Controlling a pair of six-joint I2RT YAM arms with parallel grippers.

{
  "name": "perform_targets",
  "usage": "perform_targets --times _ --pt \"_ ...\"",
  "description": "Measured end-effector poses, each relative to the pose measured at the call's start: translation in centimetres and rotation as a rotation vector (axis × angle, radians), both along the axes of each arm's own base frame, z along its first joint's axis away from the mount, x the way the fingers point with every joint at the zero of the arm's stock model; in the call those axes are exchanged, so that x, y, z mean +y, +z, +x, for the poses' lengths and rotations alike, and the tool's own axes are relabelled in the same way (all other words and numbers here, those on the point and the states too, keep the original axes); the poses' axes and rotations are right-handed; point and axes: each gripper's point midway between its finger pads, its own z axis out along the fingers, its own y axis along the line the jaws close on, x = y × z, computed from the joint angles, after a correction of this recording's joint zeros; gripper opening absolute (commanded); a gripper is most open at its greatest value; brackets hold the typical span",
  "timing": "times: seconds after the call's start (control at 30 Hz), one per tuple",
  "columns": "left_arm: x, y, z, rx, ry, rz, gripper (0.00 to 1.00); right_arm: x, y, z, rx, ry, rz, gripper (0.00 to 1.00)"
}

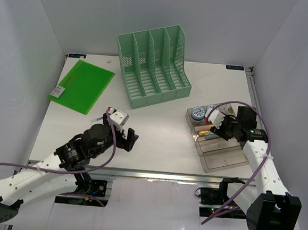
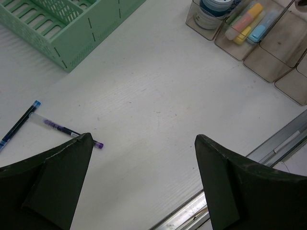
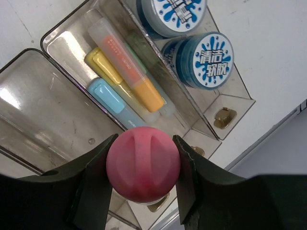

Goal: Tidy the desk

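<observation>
Presently, the desk (image 1: 157, 147) lies flat beneath both hands.

Step in hand, as judged: stowing loose items.
- At your left gripper (image 2: 143, 139), a purple pen (image 2: 64, 128) lies just outside the left finger, with a blue pen (image 2: 19, 123) further out on that side. Shift the hand sideways until the pen sits between the fingers before you close; closing here would catch nothing.
- At your right gripper (image 3: 144, 143), the clear tray (image 3: 29, 110) sits directly below. Lower straight into a free compartment and keep off the highlighters (image 3: 124, 81) ahead of the fingertips.

Hands:
- Left: spread to its widest, holding nothing.
- Right: about half closed, both fingers pressed against a pink rounded object (image 3: 143, 167), held above the tray.
</observation>
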Motion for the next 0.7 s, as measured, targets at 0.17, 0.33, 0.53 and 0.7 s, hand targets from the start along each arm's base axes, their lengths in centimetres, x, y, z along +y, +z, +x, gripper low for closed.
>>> perform_targets --times 0.17,0.33,0.53,0.7 --pt "0.2 0.3 0.0 -0.008 0.009 -0.007 0.98 0.1 -3.1 -0.6 0.006 0.048 -0.098 0.54" --pt "0.3 0.4 0.0 -0.011 0.012 -0.011 0.98 0.4 -4.4 -1.3 0.015 0.097 -0.153 0.99" --pt "0.3 0.2 0.0 0.004 0.022 -0.017 0.98 1.3 -1.9 -2.0 -0.044 0.129 -0.127 0.90" --pt "-0.1 -1.8 0.2 0.112 0.087 -0.036 0.98 4.0 3.5 -2.2 -0.063 0.121 0.066 0.90"
